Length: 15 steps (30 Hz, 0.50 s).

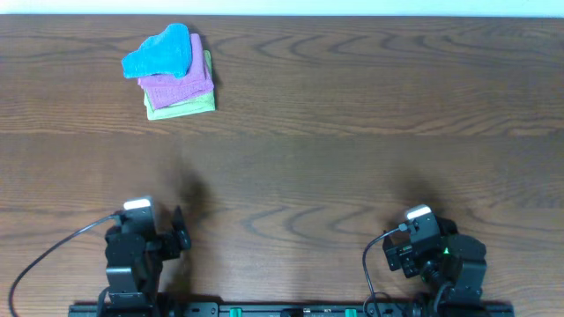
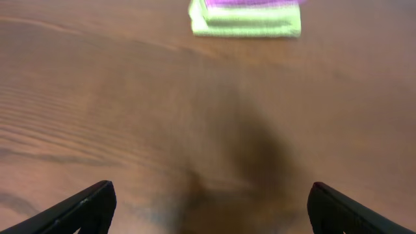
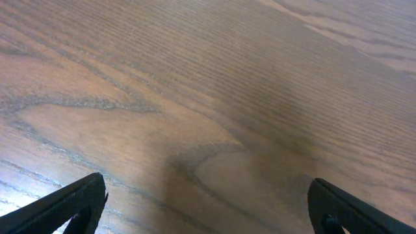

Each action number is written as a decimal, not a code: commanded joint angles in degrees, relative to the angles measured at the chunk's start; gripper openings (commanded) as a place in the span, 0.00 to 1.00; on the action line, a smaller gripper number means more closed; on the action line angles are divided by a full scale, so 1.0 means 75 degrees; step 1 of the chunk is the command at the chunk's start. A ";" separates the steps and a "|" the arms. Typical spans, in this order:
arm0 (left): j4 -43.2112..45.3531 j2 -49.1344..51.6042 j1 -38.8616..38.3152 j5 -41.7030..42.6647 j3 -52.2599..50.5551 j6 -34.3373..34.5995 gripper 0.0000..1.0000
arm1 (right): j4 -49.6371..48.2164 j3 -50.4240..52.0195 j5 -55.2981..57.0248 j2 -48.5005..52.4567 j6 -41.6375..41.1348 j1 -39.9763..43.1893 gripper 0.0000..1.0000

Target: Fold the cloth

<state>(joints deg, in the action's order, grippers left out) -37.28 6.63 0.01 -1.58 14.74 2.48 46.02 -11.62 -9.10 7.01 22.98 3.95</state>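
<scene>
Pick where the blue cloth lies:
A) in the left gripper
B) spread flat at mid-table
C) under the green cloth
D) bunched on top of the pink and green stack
D: the blue cloth sits crumpled on the pink cloth, which lies on the green cloth at the table's far left.

Pose: left arm (image 1: 132,255) and right arm (image 1: 436,255) folded back at the near edge, well apart. Jaws spread wide on left gripper (image 2: 211,195) and right gripper (image 3: 207,188).
</scene>
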 commanded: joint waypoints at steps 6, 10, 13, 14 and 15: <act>-0.0892 -0.0554 0.0044 0.0600 -0.0230 -0.0685 0.95 | 0.0012 0.0023 -0.0050 -0.0055 -0.0090 0.0064 0.99; -0.1594 -0.0866 0.0047 0.0268 -0.0309 -0.0688 0.95 | 0.0012 0.0023 -0.0050 -0.0055 -0.0090 0.0064 0.99; -0.1676 -0.0857 0.0047 0.0181 -0.0364 -0.0702 0.95 | 0.0015 0.0023 -0.0050 -0.0055 -0.0090 0.0064 0.99; -0.1655 -0.0857 0.0044 0.0187 -0.0434 -0.0697 0.95 | 0.0012 0.0023 -0.0050 -0.0055 -0.0090 0.0064 0.99; -0.1612 -0.0857 0.0044 0.0224 -0.0449 -0.0618 0.95 | 0.0012 0.0023 -0.0050 -0.0055 -0.0090 0.0064 0.99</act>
<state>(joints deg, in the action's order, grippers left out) -46.41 0.78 0.01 1.06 13.19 -1.56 46.02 -11.62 -9.10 6.98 22.98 3.95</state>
